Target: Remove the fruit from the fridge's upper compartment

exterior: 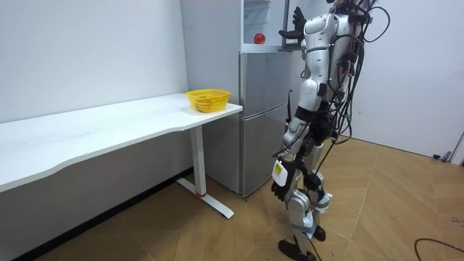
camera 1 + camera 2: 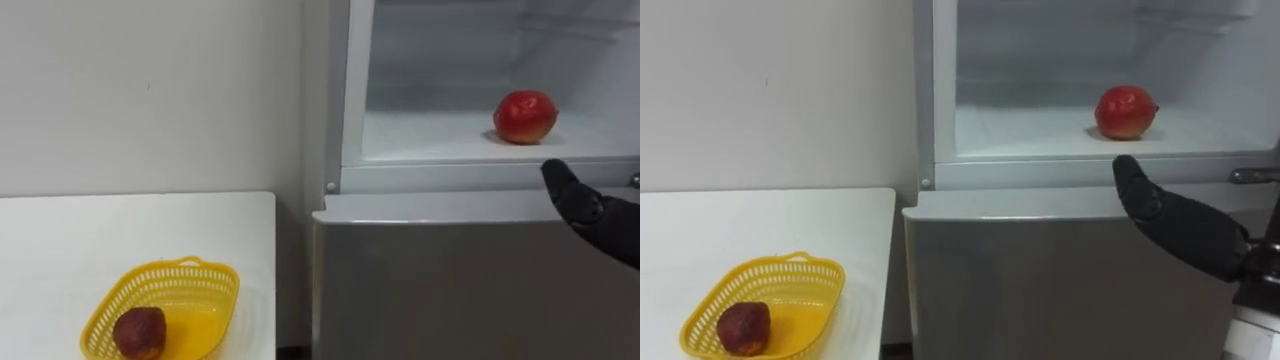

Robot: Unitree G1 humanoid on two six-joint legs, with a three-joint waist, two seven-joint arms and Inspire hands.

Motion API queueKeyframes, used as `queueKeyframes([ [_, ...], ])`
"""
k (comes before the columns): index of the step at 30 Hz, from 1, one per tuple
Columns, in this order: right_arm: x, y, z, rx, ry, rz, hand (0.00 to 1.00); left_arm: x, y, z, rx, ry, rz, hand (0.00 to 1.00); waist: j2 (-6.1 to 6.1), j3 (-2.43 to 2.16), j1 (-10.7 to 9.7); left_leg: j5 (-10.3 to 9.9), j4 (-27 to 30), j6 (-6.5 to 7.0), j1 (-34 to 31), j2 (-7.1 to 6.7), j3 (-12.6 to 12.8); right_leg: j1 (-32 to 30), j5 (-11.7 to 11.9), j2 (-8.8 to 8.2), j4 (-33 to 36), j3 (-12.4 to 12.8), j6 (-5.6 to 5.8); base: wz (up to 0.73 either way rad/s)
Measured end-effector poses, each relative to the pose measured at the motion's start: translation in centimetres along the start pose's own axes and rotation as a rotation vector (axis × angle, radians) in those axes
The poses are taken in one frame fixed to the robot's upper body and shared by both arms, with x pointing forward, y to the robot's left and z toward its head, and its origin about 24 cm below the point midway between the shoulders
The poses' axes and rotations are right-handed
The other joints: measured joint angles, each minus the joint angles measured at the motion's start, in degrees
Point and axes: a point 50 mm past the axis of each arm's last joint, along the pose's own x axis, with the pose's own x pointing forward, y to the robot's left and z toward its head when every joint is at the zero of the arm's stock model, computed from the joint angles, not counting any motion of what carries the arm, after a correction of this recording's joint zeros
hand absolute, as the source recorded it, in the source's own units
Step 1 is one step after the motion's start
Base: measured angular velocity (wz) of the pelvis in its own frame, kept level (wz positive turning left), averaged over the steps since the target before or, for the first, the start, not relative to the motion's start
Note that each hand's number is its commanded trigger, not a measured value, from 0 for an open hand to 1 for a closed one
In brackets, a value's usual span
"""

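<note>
The fridge (image 2: 470, 290) stands right of the table (image 2: 60, 240), its brushed grey lower door closed and the upper compartment open. You are at the reach step. The white shelf (image 2: 430, 135) inside looks smooth and flat. On the table's near right corner sits a yellow plastic mesh basket (image 2: 215, 285) holding a dull, dark red fruit (image 2: 140, 332). The thing to fetch, a round, glossy red fruit (image 2: 525, 116), lies midway along the shelf, near the front edge. Your right robot hand (image 2: 1180, 230), in a black glove, is released and empty, fingers straight, just below and near the fruit. Next, lift it over the sill and close round the fruit; that slick skin may roll. Your left robot hand (image 1: 278, 190) hangs low, and it is open.
</note>
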Motion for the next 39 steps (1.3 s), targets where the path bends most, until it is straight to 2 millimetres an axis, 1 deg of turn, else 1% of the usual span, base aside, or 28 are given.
queueKeyframes([
  [3, 0.0, -0.1, -0.4, -0.002, 0.019, -0.003, 0.00, 0.0, 0.0, -0.1, -0.003, 0.002, 0.000, 0.00, 0.18, 0.03, -0.3, 0.0, -0.1, 0.00, 0.0, 0.02, -0.1, 0.1, 0.0, 0.05, 0.1, -0.1, 0.00, 0.01],
  [7, 0.1, -0.5, -1.4, -0.024, 0.052, 0.009, 0.00, 0.0, 0.1, 0.2, 0.001, -0.007, 0.002, 0.00, -0.05, 0.08, -0.2, 0.0, -0.1, 0.00, -0.1, -0.01, -0.2, 0.2, 0.0, -0.01, 0.1, -0.2, 0.00, 0.01],
  [9, 0.3, -0.9, -2.0, -0.056, 0.066, 0.021, 0.00, 0.0, 0.2, 0.5, 0.003, -0.017, 0.002, 0.00, -0.34, 0.25, -0.1, 0.0, -0.1, 0.00, -0.1, -0.06, -0.2, 0.2, 0.0, -0.06, 0.0, -0.3, 0.00, 0.00],
  [12, 0.6, -1.3, -2.1, -0.062, 0.065, 0.009, 0.00, 0.0, 0.2, 0.5, 0.002, -0.017, 0.001, 0.00, -0.90, 0.58, 0.2, 0.0, -0.1, 0.00, -0.1, -0.06, -0.3, 0.2, 0.0, -0.08, -0.1, -0.5, 0.00, 0.00],
  [13, 0.7, -1.3, -2.1, -0.064, 0.065, 0.010, 0.00, 0.0, 0.2, 0.4, 0.002, -0.015, 0.000, 0.00, -1.02, 0.61, 0.1, 0.0, -0.1, 0.00, 0.0, -0.06, -0.4, 0.3, 0.0, -0.09, -0.1, -0.5, 0.00, 0.00],
  [15, 1.6, -1.1, -2.5, -0.061, 0.075, 0.003, 0.00, 0.0, 0.2, 0.5, 0.002, -0.016, -0.006, 0.00, -1.36, 0.58, 0.1, 0.0, -0.1, 0.00, -0.1, -0.07, -0.4, 0.3, 0.0, -0.12, -0.2, -0.6, -0.01, 0.00],
  [22, 2.9, -0.4, -2.7, -0.036, 0.084, -0.003, 0.00, 0.0, 0.5, 0.7, 0.004, -0.013, 0.001, 0.00, -1.42, 0.51, 0.7, 0.0, -0.1, 0.00, 0.0, -0.03, -0.4, 0.4, 0.0, -0.15, -0.1, -0.8, -0.01, 0.00],
  [25, 4.2, 0.0, -3.4, 0.002, 0.124, 0.001, 0.00, 0.0, 0.9, 0.6, 0.007, -0.007, 0.010, 0.00, -1.59, 0.57, 0.6, 0.0, -0.1, 0.00, 0.0, -0.05, -0.7, 0.5, 0.0, -0.20, 0.0, -1.1, -0.02, 0.05],
  [27, 5.4, 0.0, -4.1, -0.001, 0.159, -0.004, 0.00, -0.1, 1.2, 0.6, 0.010, -0.007, 0.017, 0.00, -1.90, 0.59, 0.5, 0.0, 0.0, 0.00, 0.0, -0.08, -1.0, 0.6, 0.0, -0.22, 0.0, -1.3, -0.02, 0.06],
  [30, 6.1, 0.2, -4.1, 0.001, 0.156, 0.011, 0.00, -0.1, 1.2, 0.4, 0.010, -0.001, 0.019, 0.00, -2.22, 0.73, 0.6, 0.0, 0.1, 0.00, 0.1, -0.18, -1.9, 1.0, 0.0, -0.25, -0.3, -1.8, -0.02, 0.11],
  [32, 6.7, 0.2, -4.4, 0.018, 0.177, 0.016, 0.00, -0.1, 1.3, 0.4, 0.001, 0.000, 0.023, 0.00, -2.53, 0.65, 0.5, 0.0, 0.4, 0.00, -0.1, -0.21, -2.3, 1.1, 0.0, -0.29, -0.6, -2.1, -0.02, 0.08],
  [35, 7.6, -0.2, -4.7, 0.030, 0.206, 0.034, 0.00, -0.2, 1.6, 0.5, -0.005, -0.012, 0.036, 0.00, -2.99, 0.40, 0.5, 0.0, 0.4, 0.00, -0.2, -0.25, -3.0, 1.4, 0.0, -0.32, -1.0, -2.7, -0.03, 0.12],
  [37, 7.9, -0.5, -4.8, 0.052, 0.220, 0.043, 0.00, -0.3, 1.6, 0.4, -0.006, -0.007, 0.038, 0.00, -3.27, 0.47, 0.5, 0.0, 0.4, -0.01, -0.2, -0.25, -3.5, 1.7, 0.0, -0.35, -1.0, -3.3, -0.03, 0.11],
  [38, 8.2, -0.4, -5.3, 0.075, 0.250, 0.049, 0.00, -0.3, 1.7, 0.4, -0.009, -0.002, 0.041, 0.00, -3.54, 0.53, 0.5, 0.0, 0.5, -0.02, -0.2, -0.22, -3.6, 1.8, 0.0, -0.34, -1.1, -3.5, -0.04, 0.07],
  [39, 8.6, -0.2, -5.9, 0.098, 0.290, 0.046, 0.00, -0.3, 1.8, 0.4, -0.007, -0.001, 0.043, 0.00, -3.82, 0.49, 0.5, 0.0, 0.5, -0.02, -0.2, -0.17, -3.6, 1.9, 0.0, -0.34, -1.1, -3.7, -0.05, 0.05],
])
